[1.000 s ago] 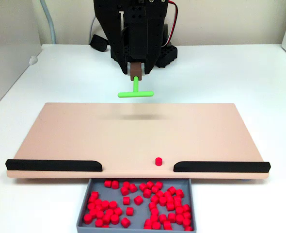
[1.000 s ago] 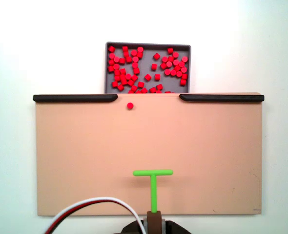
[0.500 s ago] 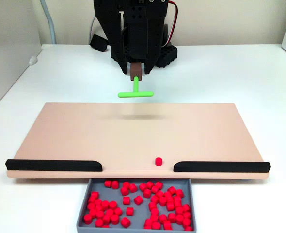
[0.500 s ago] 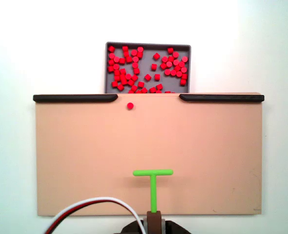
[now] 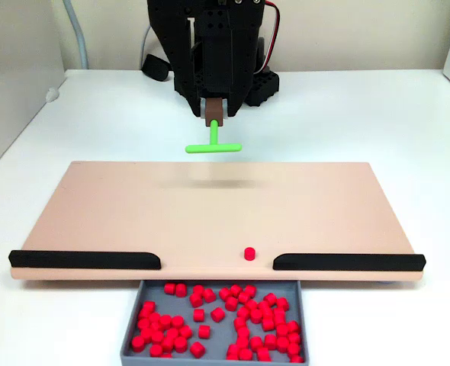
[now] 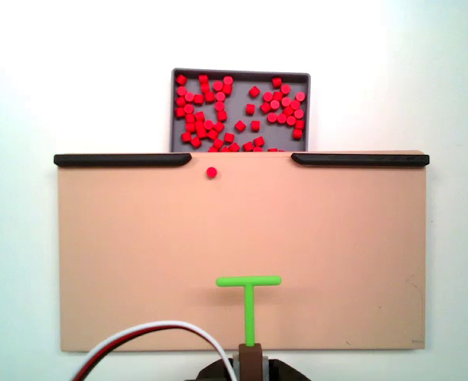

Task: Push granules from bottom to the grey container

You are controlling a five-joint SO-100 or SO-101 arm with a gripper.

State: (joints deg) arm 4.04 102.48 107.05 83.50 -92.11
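Arm [image 6: 250, 371] cut off below; green pusher's [image 6: 249, 300] mount unclear.

One fixed view sits low in front, facing the arm [image 5: 213, 46] across the tan board [image 5: 133, 206], with the grey tray [image 5: 130, 343] nearest the lens. The other fixed view looks straight down from above the arm, tray [image 6: 240, 73] at top. Both share the board [image 6: 139, 254], tray and green pusher [image 5: 213, 146] [image 6: 249, 302].
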